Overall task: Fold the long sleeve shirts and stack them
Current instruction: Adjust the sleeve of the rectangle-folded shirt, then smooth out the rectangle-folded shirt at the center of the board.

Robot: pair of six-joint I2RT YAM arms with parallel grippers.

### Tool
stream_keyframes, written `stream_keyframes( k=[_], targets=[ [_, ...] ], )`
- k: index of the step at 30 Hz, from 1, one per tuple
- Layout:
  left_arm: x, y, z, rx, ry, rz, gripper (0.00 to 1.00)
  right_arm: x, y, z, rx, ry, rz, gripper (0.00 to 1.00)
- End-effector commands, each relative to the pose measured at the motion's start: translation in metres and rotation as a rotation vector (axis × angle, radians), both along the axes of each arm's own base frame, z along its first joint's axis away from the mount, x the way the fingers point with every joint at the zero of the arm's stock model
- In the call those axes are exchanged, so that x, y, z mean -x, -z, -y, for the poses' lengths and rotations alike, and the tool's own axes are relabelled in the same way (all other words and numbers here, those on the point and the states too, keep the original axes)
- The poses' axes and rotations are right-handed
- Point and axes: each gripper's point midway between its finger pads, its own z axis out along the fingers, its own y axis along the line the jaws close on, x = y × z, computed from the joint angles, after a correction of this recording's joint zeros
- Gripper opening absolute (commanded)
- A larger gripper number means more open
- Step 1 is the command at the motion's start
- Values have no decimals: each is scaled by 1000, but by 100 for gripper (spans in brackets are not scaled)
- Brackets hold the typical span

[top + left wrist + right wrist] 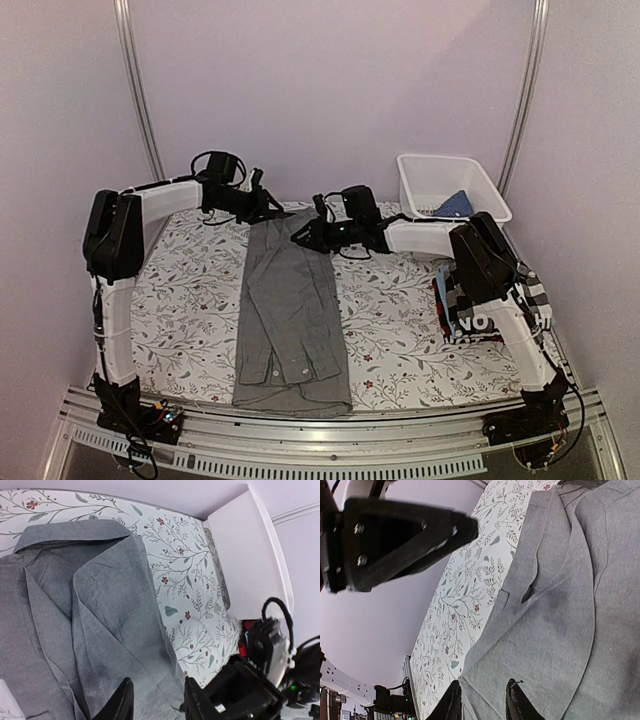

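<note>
The grey button-up shirt (290, 310) lies folded into a long strip down the middle of the table, collar at the far end. My left gripper (270, 206) hovers at the collar end. In the left wrist view it (158, 702) is open, with grey cloth (100, 615) below the fingers. My right gripper (302, 236) is over the shirt's upper right edge. In the right wrist view it (483, 702) is open above the shirt's edge (545, 620). A dark shirt with white letters (472, 322) and a checked one (532, 290) lie stacked at the right, partly hidden by my right arm.
A white basket (482, 180) stands at the back right with a pale blue cloth (455, 205) in it. It also shows in the left wrist view (245, 555). The table has a floral cover (190, 300). A metal rail (330, 440) runs along the near edge.
</note>
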Motion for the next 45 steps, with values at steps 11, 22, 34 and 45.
stream_keyframes(
  k=[11, 22, 34, 45],
  targets=[
    [61, 75, -21, 1, -30, -204, 26, -118, 67, 23, -74, 401, -79, 11],
    [84, 145, -53, -151, -136, -403, 24, -136, 88, 49, -21, 568, -148, 10],
    [88, 157, -79, -229, -202, -422, 24, -133, 49, 42, -49, 475, -77, 14],
    [108, 156, -79, -224, -186, -431, 23, -100, -21, 38, 34, 353, 93, 27]
  ],
)
